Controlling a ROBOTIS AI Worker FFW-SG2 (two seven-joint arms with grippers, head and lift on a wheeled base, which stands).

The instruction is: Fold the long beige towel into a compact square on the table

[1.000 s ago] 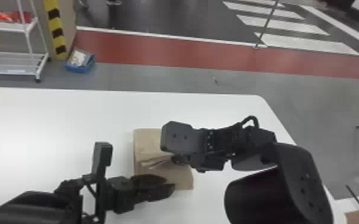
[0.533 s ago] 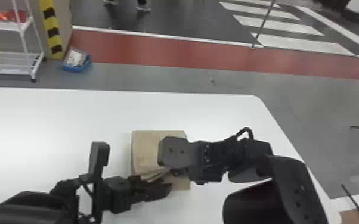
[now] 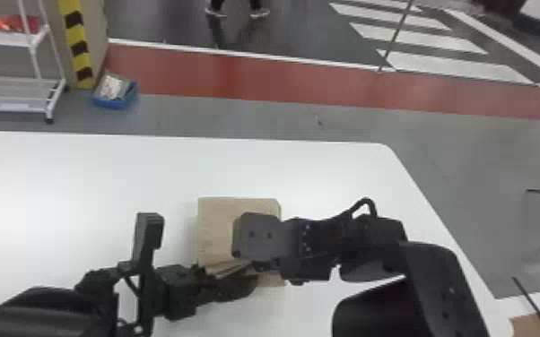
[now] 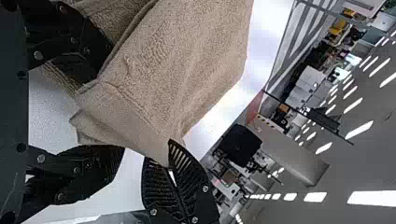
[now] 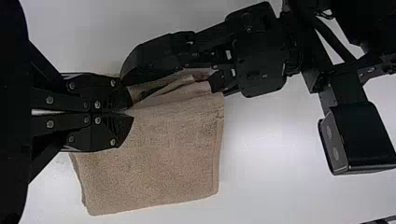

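Here, the right gripper (image 3: 261, 265) pinches the towel (image 3: 224, 228) near its near side; the left gripper (image 3: 237, 285) gapes around its layers.

no readable text, labels, numbers or signs

From my head view, the surface (image 3: 80, 179) is white and smooth, with a straight far edge, a rounded far right corner and a right side slanting down towards me. On it I have the towel (image 3: 219, 228), beige and folded in layers, well in from that right side. Its far part lies flat and squared off. Towards me the layers part and lift in loose folds, and a corner beneath them reaches out over the white top.
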